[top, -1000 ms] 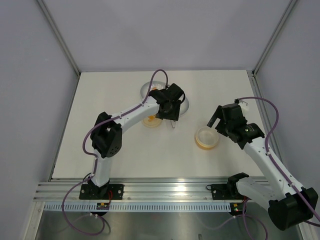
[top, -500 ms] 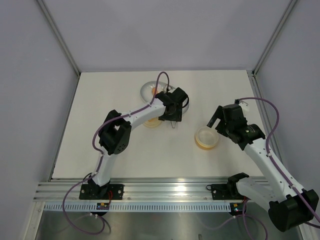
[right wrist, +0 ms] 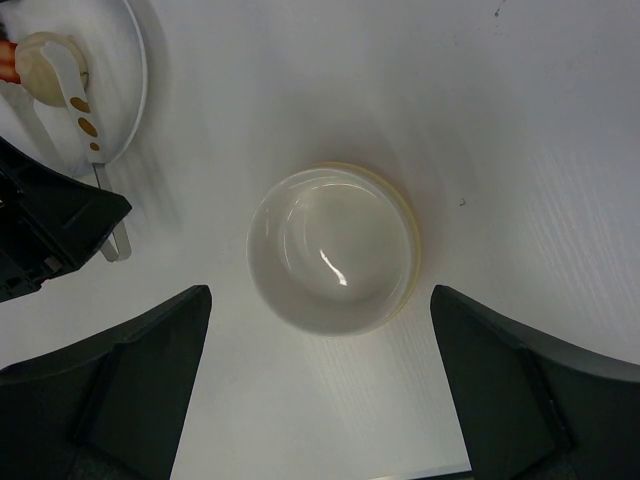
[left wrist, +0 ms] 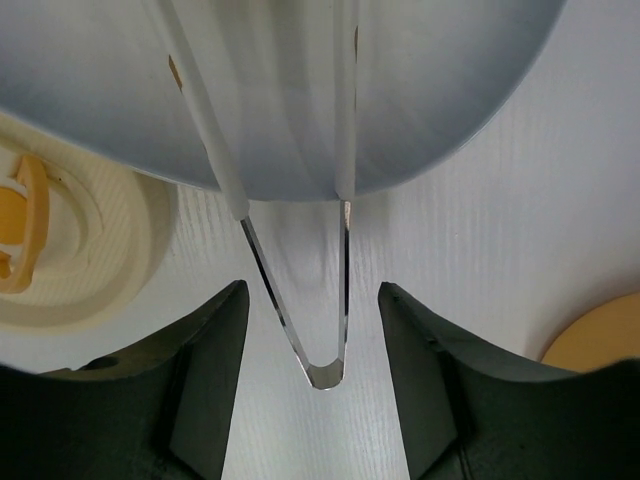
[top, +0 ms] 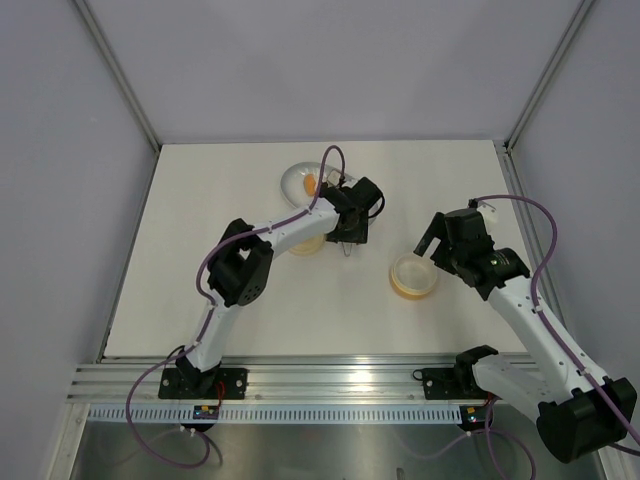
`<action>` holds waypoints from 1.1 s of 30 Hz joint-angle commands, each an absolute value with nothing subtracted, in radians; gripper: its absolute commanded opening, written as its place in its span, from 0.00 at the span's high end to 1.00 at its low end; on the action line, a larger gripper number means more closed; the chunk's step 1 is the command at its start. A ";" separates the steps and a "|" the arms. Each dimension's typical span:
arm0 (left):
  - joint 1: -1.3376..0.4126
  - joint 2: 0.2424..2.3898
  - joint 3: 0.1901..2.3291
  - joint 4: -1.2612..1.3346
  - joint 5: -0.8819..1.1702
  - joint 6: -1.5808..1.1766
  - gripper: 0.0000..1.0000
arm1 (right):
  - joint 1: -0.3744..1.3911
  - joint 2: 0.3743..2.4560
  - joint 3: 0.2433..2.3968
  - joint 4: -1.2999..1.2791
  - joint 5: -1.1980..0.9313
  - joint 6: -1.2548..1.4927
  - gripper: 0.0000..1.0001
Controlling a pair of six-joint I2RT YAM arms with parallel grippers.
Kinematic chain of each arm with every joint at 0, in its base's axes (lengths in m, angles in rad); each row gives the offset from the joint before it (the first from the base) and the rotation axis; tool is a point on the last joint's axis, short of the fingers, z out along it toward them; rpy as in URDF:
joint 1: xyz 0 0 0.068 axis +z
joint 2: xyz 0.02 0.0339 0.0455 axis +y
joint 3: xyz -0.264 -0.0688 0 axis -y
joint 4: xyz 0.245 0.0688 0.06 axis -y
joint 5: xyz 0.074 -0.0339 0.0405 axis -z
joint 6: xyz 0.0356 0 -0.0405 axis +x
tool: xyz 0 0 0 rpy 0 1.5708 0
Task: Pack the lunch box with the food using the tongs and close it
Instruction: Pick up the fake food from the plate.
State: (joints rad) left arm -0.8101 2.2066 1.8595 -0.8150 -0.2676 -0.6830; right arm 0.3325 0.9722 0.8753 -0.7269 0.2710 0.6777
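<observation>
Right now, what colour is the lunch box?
The lunch box is pale yellow, whiter inside; clearest in the right wrist view.

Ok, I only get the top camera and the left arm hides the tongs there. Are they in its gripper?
Observer: No. In the left wrist view the tongs lie between the fingers of the left gripper, with a gap on each side, so nothing is gripped yet.
Operator: Which way do they point?
Observer: The joined end is nearest the wrist camera. The legs run away from it, over the dish and out of frame.
Operator: Anything in the tub?
Observer: The right wrist view shows the tub empty, lying under the wide-open right gripper.
</observation>
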 commanded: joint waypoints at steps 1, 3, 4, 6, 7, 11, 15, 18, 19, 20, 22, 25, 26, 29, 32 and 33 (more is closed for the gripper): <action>-0.815 2.235 1.928 -0.807 -0.304 -0.696 0.43 | 0.328 0.973 0.873 -0.710 0.290 0.661 0.01; -0.813 2.243 1.944 -0.818 -0.308 -0.696 0.46 | 0.330 0.971 0.870 -0.707 0.287 0.658 0.01; -0.815 2.244 1.947 -0.819 -0.310 -0.696 0.48 | 0.328 0.971 0.870 -0.704 0.285 0.658 0.01; -0.815 2.247 1.953 -0.819 -0.308 -0.696 0.49 | 0.330 0.977 0.873 -0.703 0.282 0.655 0.01; -0.815 2.253 1.957 -0.824 -0.308 -0.698 0.49 | 0.330 0.979 0.874 -0.703 0.282 0.653 0.01; -0.813 2.260 1.974 -0.845 -0.313 -0.698 0.48 | 0.328 0.985 0.877 -0.696 0.281 0.649 0.01; -0.815 2.258 1.976 -0.850 -0.311 -0.701 0.45 | 0.328 0.986 0.877 -0.692 0.281 0.649 0.00; -0.815 2.255 1.976 -0.850 -0.307 -0.701 0.51 | 0.328 0.988 0.877 -0.695 0.273 0.649 0.01; -0.813 2.253 1.977 -0.850 -0.307 -0.700 0.57 | 0.328 0.988 0.879 -0.695 0.275 0.649 0.01; -0.813 2.250 1.979 -0.850 -0.307 -0.698 0.60 | 0.330 0.986 0.880 -0.696 0.275 0.650 0.01; -0.813 2.241 1.979 -0.851 -0.307 -0.696 0.63 | 0.328 0.983 0.879 -0.699 0.276 0.650 0.01; -0.808 2.230 1.979 -0.854 -0.296 -0.692 0.66 | 0.328 0.977 0.876 -0.703 0.278 0.653 0.01; -0.807 2.229 1.980 -0.851 -0.290 -0.693 0.68 | 0.328 0.976 0.876 -0.703 0.278 0.657 0.00; -0.799 2.214 1.979 -0.857 -0.276 -0.696 0.78 | 0.328 0.971 0.876 -0.707 0.279 0.657 0.01; -0.799 2.191 1.979 -0.862 -0.268 -0.693 0.90 | 0.330 0.966 0.877 -0.712 0.282 0.657 0.00; -0.799 2.183 1.979 -0.865 -0.265 -0.692 0.94 | 0.328 0.965 0.877 -0.713 0.282 0.658 0.01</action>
